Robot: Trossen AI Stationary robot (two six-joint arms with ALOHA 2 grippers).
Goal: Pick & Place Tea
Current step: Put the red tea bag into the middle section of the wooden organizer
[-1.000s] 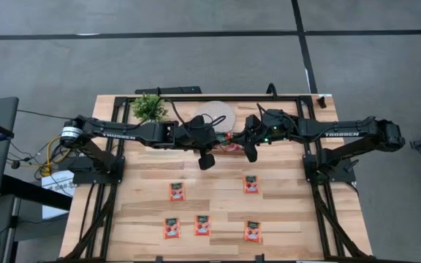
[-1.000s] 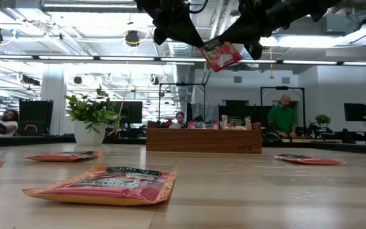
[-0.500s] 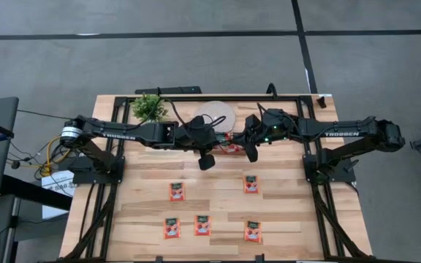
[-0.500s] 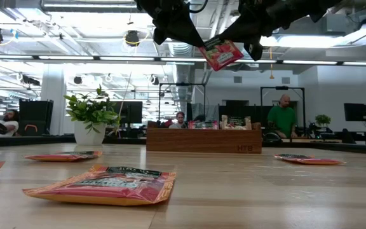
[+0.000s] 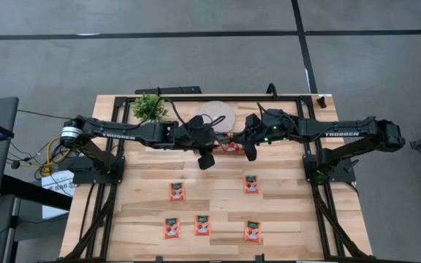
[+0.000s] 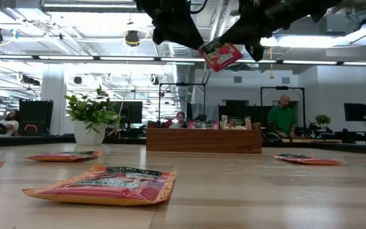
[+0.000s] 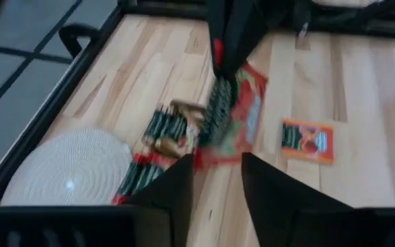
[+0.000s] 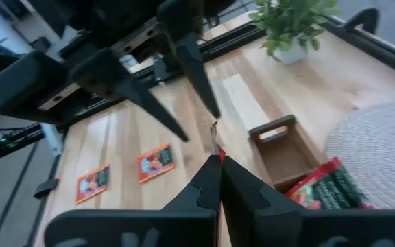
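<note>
- Right gripper (image 8: 217, 162): fingers pressed together, clamped on the upper edge of a red sachet (image 6: 220, 55).
- Held sachet: hanging tilted in the air, high above the table (image 5: 283, 212), over the middle of its far half.
- Seen edge-on as a thin line in the right wrist view; in the left wrist view, dangling with its red face and green label showing.
- Left gripper (image 7: 216, 159): fingers (image 7: 184, 182) spread apart, one on each side of the lower edge of the hanging sachet, holding nothing.
- Cannot tell whether those fingers touch the sachet.
- Both arms reaching in from opposite sides, meeting just in front of the round white mat (image 5: 218, 113).
- Wooden tray (image 6: 204, 140): below the two grippers, just beside the mat.
- Inside the tray: a row of packed sachets (image 7: 163, 134) with dark green labels, plus red ones in another compartment; one end compartment (image 8: 280, 147) showing bare wood.
- Five more sachets lying flat on the near half of the table, well apart from the tray.
- Back row: one on the left (image 5: 177, 191), one on the right (image 5: 251, 184).
- Front row: left (image 5: 172, 228), middle (image 5: 202, 225), right (image 5: 252, 231).
- Small potted plant (image 5: 149, 107): upright at the far left corner, near the mat.
- Beyond the table in the low view: an office room, a person in a green top (image 6: 284, 117) standing at the back.
</note>
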